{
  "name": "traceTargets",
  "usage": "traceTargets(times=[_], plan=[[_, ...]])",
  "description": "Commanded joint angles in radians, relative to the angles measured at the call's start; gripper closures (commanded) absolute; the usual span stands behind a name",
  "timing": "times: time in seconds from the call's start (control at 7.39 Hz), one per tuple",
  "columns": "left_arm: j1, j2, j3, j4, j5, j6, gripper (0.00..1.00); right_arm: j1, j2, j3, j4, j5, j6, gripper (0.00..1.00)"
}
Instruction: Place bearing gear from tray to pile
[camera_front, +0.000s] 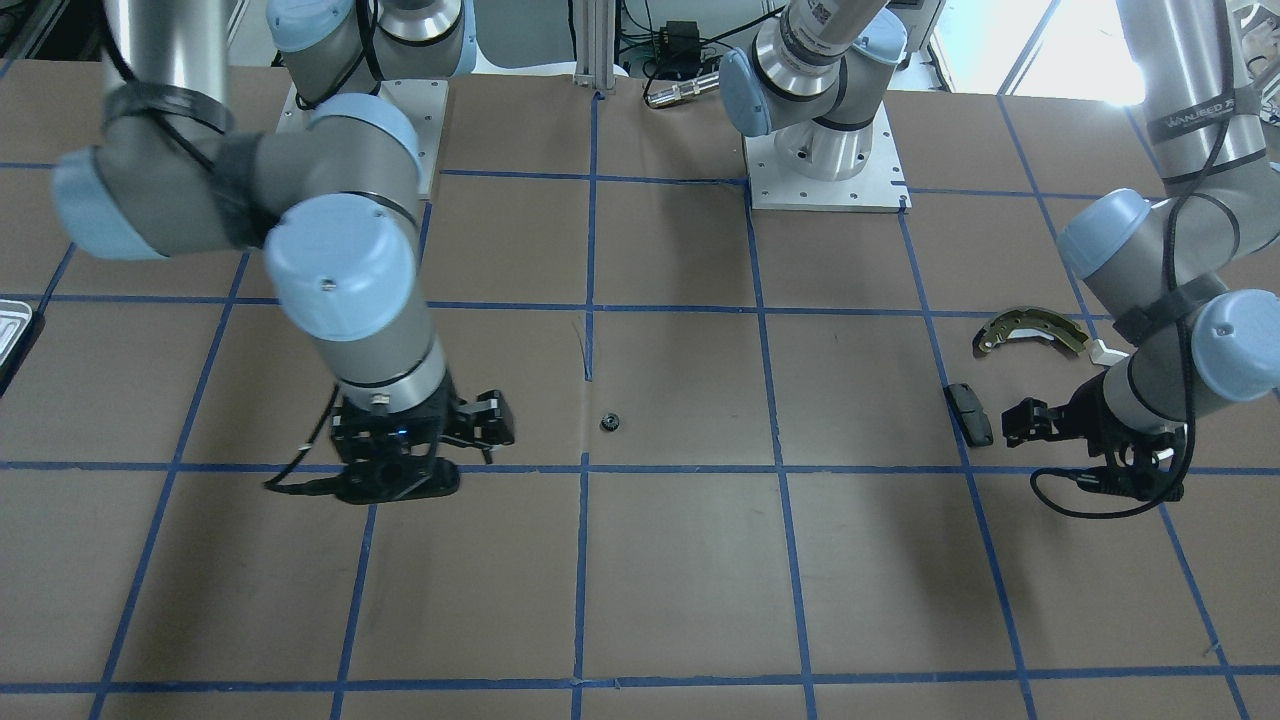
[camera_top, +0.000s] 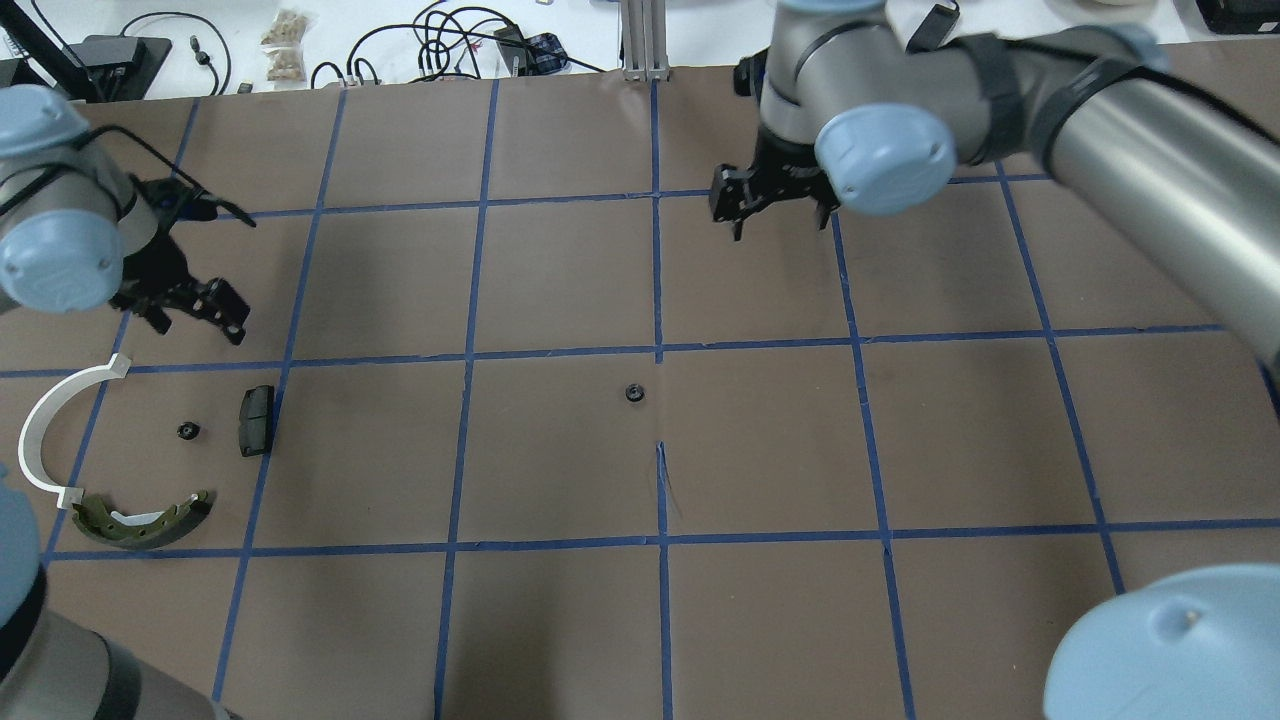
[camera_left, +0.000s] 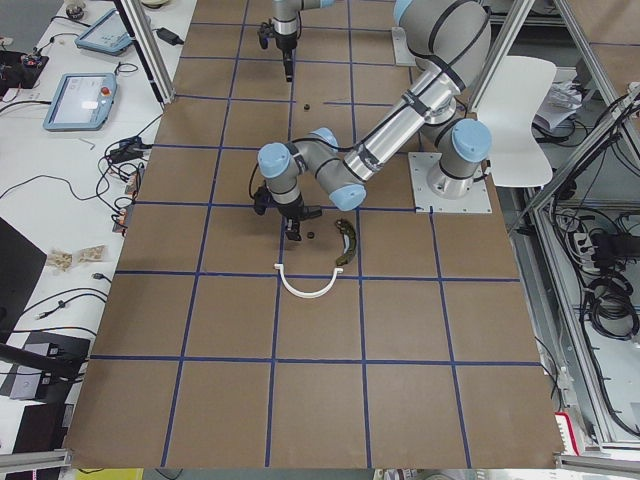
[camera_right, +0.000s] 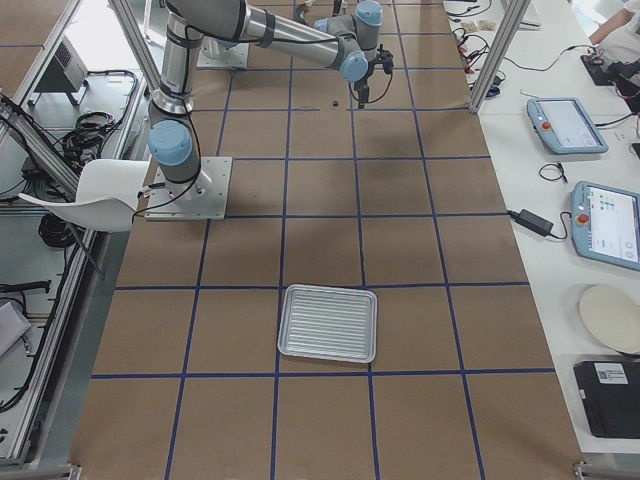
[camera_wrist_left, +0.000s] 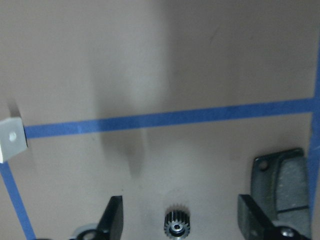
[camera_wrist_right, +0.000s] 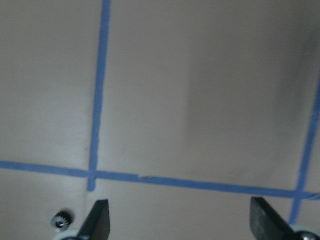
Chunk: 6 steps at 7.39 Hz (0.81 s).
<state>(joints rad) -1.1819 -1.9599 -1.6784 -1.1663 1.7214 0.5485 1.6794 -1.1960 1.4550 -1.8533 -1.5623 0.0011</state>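
Observation:
A small dark bearing gear (camera_top: 633, 392) lies alone near the table's middle, also in the front view (camera_front: 610, 421). A second gear (camera_top: 187, 431) lies in the pile, between the white plastic arc (camera_top: 50, 430), the brake shoe (camera_top: 145, 520) and the dark pad (camera_top: 255, 420). My left gripper (camera_top: 195, 318) hovers open and empty just beyond the pile; its wrist view shows this gear (camera_wrist_left: 176, 225) between the open fingers (camera_wrist_left: 112, 220). My right gripper (camera_top: 765, 205) is open and empty, beyond the middle gear, which shows at its wrist view's lower left (camera_wrist_right: 62, 220). The silvery tray (camera_right: 328, 322) holds nothing.
The tray stands far toward the table's right end, with only its corner in the front view (camera_front: 15, 330). Both arm bases (camera_front: 825, 160) stand at the robot's side. Blue tape lines grid the brown table. Cables and tablets lie off the table.

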Motion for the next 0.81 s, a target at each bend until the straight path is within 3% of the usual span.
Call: traceTargets(times=[0.0,0.27,0.41,0.68], plan=[[-0.193,-0.002,0.162,-0.18,-0.116,-0.249,0.0,-0.084,-0.052,-0.201,0.298,-0.065,-0.053,0.0],[-0.373,-0.017,0.154,-0.155,-0.138,-0.394,0.0,-0.069,-0.144,-0.171,0.313,-0.039,-0.062,0.0],[-0.471,-0.028,0.149,-0.136,-0.143,-0.473,0.0,-0.066,-0.195,-0.098,0.292,0.017,-0.05,0.0],[-0.582,-0.062,0.119,-0.069,-0.147,-0.558,0.0,-0.073,-0.226,0.013,0.095,0.008,-0.049,0.0]])
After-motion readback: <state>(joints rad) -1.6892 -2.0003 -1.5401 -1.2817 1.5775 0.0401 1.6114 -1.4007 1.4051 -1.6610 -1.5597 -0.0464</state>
